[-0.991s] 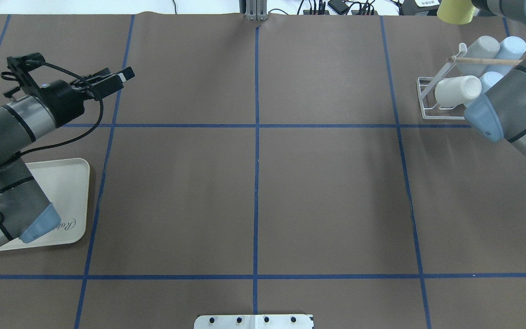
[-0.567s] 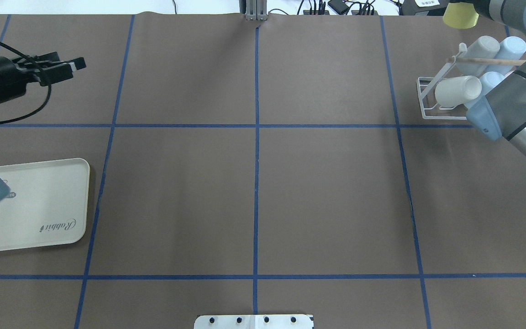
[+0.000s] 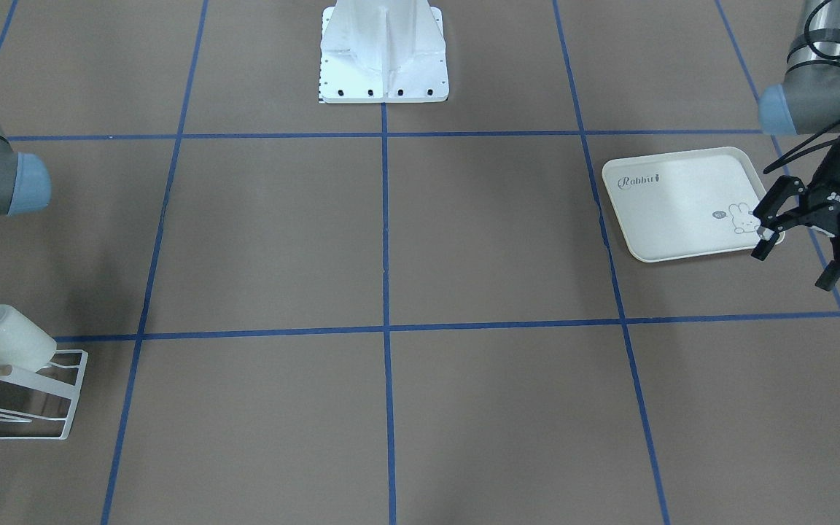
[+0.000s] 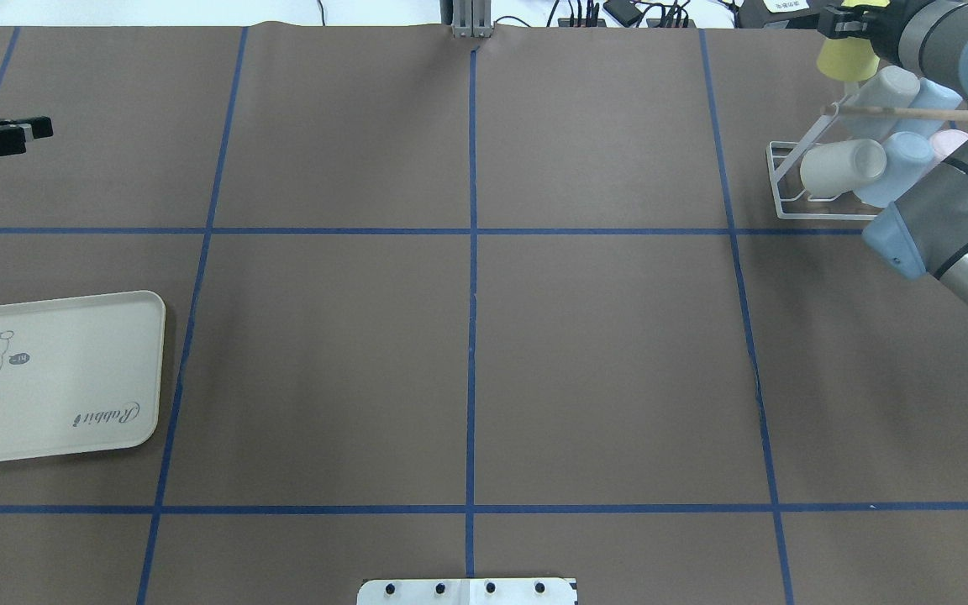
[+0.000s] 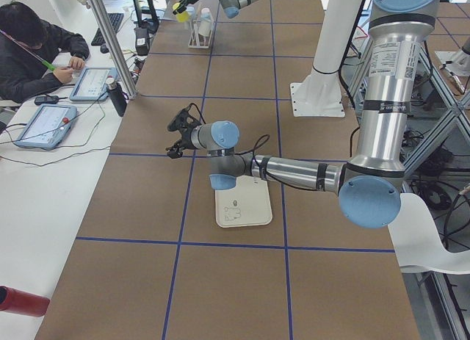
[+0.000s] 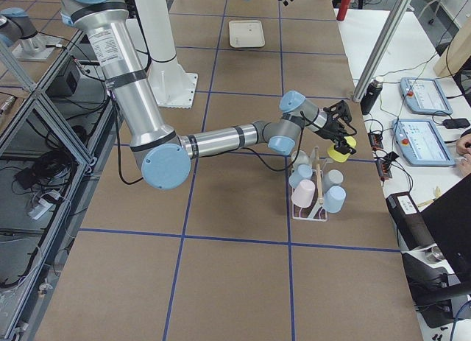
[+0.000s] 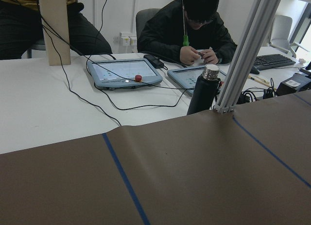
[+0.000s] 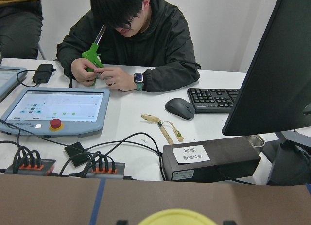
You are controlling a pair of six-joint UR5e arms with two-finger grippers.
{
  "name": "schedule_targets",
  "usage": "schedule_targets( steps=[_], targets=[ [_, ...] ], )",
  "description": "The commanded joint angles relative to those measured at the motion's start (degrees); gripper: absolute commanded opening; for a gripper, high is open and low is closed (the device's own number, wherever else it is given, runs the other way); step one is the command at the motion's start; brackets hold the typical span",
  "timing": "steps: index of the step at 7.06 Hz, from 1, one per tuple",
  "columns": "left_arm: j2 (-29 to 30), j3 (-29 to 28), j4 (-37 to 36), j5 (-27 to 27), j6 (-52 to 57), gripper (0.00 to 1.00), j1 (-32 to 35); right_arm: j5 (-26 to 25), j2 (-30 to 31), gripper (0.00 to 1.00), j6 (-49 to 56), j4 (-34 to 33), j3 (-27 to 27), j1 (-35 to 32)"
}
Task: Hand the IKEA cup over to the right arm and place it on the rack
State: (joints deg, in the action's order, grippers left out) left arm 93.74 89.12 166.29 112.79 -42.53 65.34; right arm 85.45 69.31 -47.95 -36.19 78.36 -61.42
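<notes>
The IKEA cup [image 4: 847,59] is pale yellow, and my right gripper [image 4: 850,27] is shut on it at the table's far right corner. It hangs just above the far end of the white wire rack [image 4: 786,181], close to the cups on it. The side view shows the cup [image 6: 339,152] over the rack [image 6: 309,212]. In the right wrist view only its yellow rim [image 8: 167,217] shows. My left gripper [image 3: 793,264] is open and empty, beside the corner of the cream tray [image 3: 682,204]. From overhead it [image 4: 9,134] is at the left edge.
The rack holds a white cup [image 4: 841,165], a light-blue cup [image 4: 896,164], a pink one [image 4: 950,143] and a pale grey one [image 4: 891,88] under a wooden dowel [image 4: 896,111]. A person [image 8: 131,45] sits at a desk with tablets beyond the table's far edge.
My left arm has pulled back to the left, off the tray, until only its gripper shows at the edge. My right gripper has carried the yellow cup closer to the rack.
</notes>
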Motion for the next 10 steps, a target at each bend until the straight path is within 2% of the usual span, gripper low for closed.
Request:
schedule_targets(
  steps=[1, 7, 8, 9, 10],
  targets=[
    [-0.5, 0.5, -3.5, 3.7, 2.6, 1.00, 1.6, 0.2, 2.4, 0.00, 0.1, 3.5, 0.3, 0.7],
    [-0.8, 0.4, -3.6, 3.6, 2.7, 1.00, 1.6, 0.7, 3.9, 0.00, 0.0, 3.6, 0.6, 2.5],
    [-0.8, 0.4, -3.5, 3.6, 2.6, 1.00, 1.5, 0.7, 3.6, 0.81, -0.1, 3.6, 0.0, 2.9],
    [-0.8, 0.4, -3.5, 3.6, 2.6, 1.00, 1.5, 1.7, 3.9, 1.00, 0.0, 3.7, 0.6, 2.8],
    [-0.8, 0.4, -3.6, 3.6, 2.7, 1.00, 1.5, 5.3, 3.7, 1.00, 0.1, 3.6, 1.2, 2.6]
  ],
)
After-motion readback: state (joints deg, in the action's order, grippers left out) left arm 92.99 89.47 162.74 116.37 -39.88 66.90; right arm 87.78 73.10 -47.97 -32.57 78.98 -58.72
